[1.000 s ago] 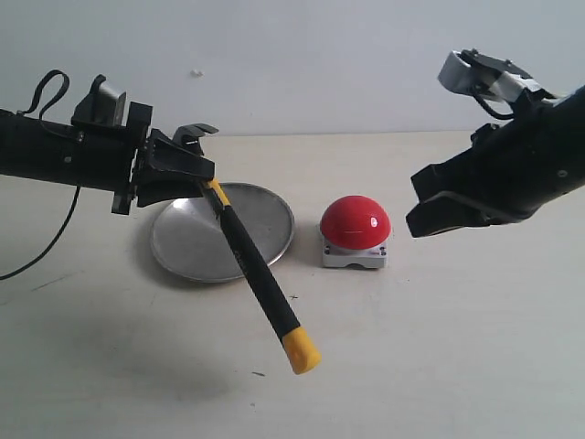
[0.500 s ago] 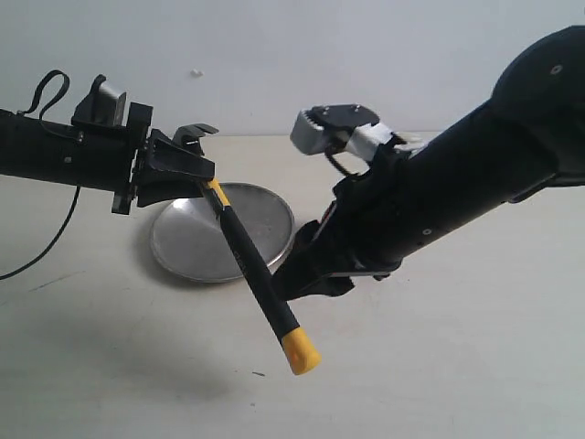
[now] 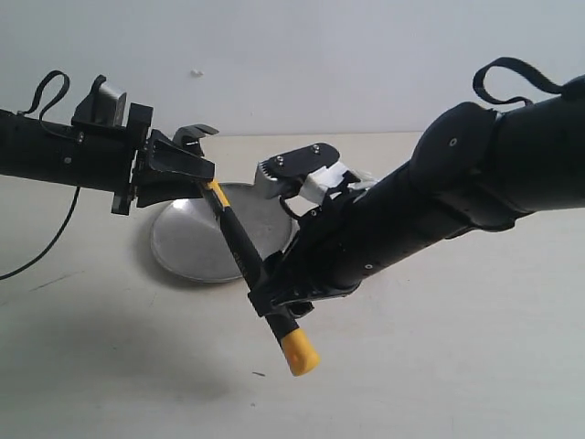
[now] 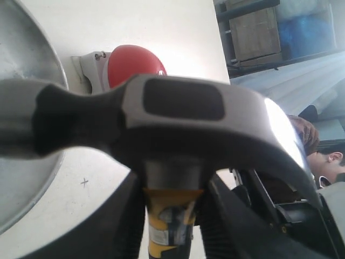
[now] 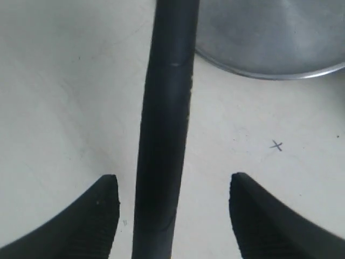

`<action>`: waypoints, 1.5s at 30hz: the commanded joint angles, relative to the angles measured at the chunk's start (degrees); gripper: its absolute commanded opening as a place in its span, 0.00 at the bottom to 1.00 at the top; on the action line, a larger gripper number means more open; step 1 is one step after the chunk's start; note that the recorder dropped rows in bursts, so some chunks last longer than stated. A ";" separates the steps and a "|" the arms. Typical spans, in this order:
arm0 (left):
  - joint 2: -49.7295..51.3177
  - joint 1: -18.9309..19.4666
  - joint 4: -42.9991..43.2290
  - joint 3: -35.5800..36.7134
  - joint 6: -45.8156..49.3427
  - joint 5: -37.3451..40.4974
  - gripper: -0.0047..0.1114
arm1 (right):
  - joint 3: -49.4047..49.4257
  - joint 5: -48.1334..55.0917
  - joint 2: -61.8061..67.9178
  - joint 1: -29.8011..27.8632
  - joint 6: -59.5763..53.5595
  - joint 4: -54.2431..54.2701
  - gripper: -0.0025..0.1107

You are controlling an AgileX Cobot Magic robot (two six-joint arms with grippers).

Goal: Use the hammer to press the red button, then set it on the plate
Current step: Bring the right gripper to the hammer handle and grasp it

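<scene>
L end effector [image 3: 187, 174] grips hammer [image 3: 239, 245] just under head; R end effector [image 5: 172, 197] open, straddling handle off-centre. Centre it, clamp firmly before L lets go.

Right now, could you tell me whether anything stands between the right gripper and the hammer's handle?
Nothing visible does: the hammer has its handle lying between the open fingers of the right gripper.
</scene>
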 commanded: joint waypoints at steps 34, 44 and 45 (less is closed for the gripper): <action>-0.91 -0.13 -2.02 -0.29 0.38 2.32 0.04 | -5.84 2.01 10.51 0.24 -5.75 7.94 0.02; -0.91 -0.01 -0.06 -0.41 0.38 2.32 0.16 | -5.84 3.20 10.40 0.24 -5.92 7.54 0.02; -0.91 -0.01 0.03 -0.41 0.38 2.32 0.22 | -5.84 3.20 10.40 0.24 -5.92 7.54 0.02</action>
